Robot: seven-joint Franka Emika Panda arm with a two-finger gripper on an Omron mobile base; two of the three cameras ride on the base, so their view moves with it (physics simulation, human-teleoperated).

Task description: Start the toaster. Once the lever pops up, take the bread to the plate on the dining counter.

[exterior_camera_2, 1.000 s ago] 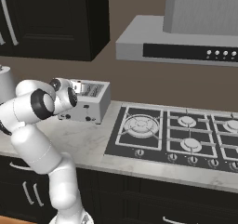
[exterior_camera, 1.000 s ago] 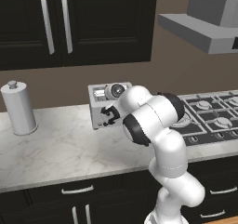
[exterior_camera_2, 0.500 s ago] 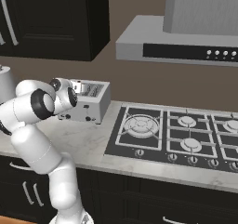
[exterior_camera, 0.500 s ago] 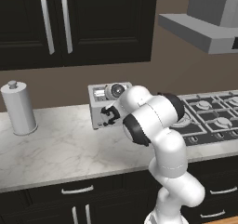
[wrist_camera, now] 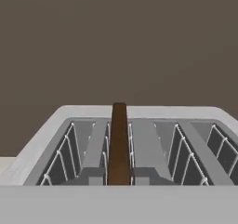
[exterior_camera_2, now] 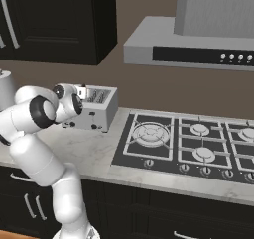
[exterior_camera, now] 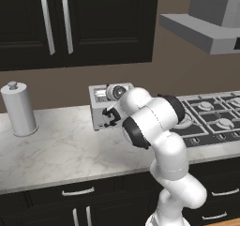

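Note:
The silver-grey toaster [exterior_camera: 99,100] [exterior_camera_2: 102,104] stands at the back of the marbled worktop against the wall. My gripper [exterior_camera: 111,116] is pressed up against its front face at lever height, jaws shut; what they touch is hidden by the hand. The hand view looks down over the toaster's top [wrist_camera: 54,122] and into its wire-lined slots. The bread [wrist_camera: 119,144], a thin dark brown slice seen edge-on, stands upright in a left-of-centre slot, its top edge above the rim. The plate and the dining counter are out of view.
A tall white canister [exterior_camera: 18,109] stands on the worktop [exterior_camera: 61,150] to the toaster's left. The gas hob [exterior_camera_2: 193,144] lies just right of the toaster under a grey range hood [exterior_camera_2: 188,44]. Dark cabinets [exterior_camera: 70,23] hang above.

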